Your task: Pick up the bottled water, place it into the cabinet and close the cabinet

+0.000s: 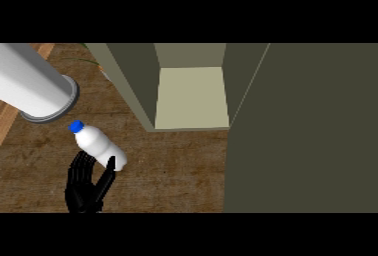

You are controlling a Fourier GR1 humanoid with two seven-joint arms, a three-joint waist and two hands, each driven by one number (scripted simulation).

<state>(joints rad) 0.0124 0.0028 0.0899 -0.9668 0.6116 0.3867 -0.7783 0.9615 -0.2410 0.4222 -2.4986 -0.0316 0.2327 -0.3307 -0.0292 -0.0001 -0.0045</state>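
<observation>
The robot's left hand [87, 184] is by the bottom of the bottled water [98, 144], with its fingers straight and apart and nothing held yet, so it looks ready to grab. The bottle is white with a blue cap [75, 126], and it leans on the wooden counter [170, 170] just left of the cabinet [190, 95]. The cabinet door [303, 130] hangs open, I think so the bottle can go in.
</observation>
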